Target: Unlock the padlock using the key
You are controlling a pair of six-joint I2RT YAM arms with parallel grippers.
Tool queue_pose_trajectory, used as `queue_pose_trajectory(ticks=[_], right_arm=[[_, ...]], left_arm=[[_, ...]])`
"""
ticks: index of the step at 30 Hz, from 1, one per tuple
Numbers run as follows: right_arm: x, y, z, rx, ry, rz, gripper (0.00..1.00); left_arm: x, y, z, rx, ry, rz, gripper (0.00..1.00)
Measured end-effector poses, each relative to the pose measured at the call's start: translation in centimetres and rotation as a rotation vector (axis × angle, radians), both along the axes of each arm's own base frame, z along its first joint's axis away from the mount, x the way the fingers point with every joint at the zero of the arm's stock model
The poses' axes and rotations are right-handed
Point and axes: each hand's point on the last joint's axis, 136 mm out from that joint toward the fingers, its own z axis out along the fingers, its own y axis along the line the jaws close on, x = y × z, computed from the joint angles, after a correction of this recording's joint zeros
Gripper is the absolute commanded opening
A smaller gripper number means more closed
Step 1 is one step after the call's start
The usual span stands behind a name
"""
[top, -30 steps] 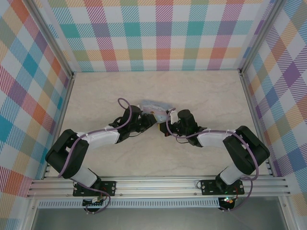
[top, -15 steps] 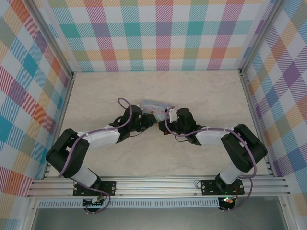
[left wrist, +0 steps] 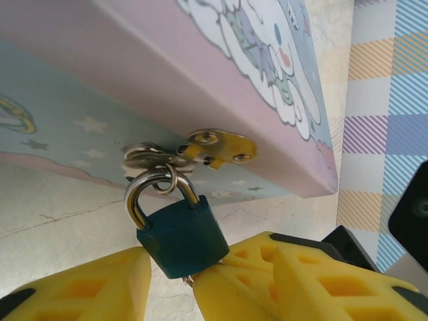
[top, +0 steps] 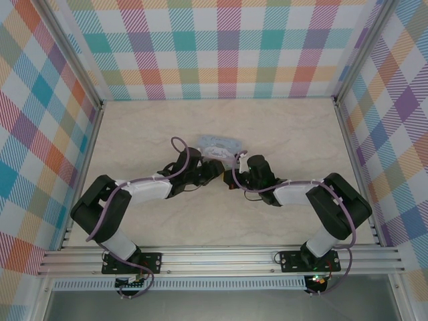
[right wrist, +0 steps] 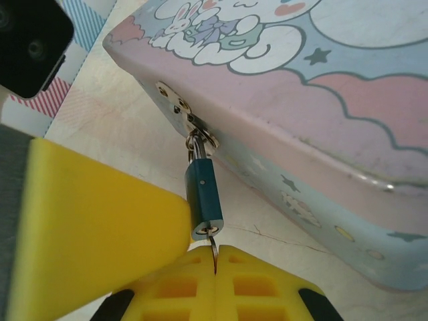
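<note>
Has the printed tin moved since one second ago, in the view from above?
Yes. The tin has turned and shifted slightly toward the back wall; its long side now lies more level across the top view.

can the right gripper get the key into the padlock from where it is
Probably yes, it looks already there: the right gripper is shut on the key, whose thin blade meets the bottom of the padlock hanging from the tin's hasp. Nothing blocks it.

Pale marbled tabletop (top: 281,134) boxed in on three sides by pastel plaid walls (top: 227,47) with aluminium corner posts (top: 67,60), slotted aluminium rail (top: 221,257) along the near edge, grey floor below it probably, lighting even and diffuse.
</note>
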Motion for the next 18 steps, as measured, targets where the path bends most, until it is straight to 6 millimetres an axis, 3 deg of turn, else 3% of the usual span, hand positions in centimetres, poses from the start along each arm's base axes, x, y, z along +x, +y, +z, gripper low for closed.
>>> queue_pose_trajectory(ticks=[5, 10, 18], right_arm=[[0.0, -0.1, -0.4, 0.013, 0.044, -0.027, 0.00], [-0.6, -0.4, -2.0, 0.023, 0.129, -0.055, 0.00], [-2.1, 0.4, -2.8, 0.066, 0.234, -0.066, 0.00]], left_arm=[[-0.4, 0.8, 1.7, -0.013, -0.032, 0.019, 0.67], [-0.8, 2.5, 3.0, -0.025, -0.060, 0.052, 0.66], [-2.3, 5.2, 0.4, -0.022, 0.013, 0.122, 0.55]])
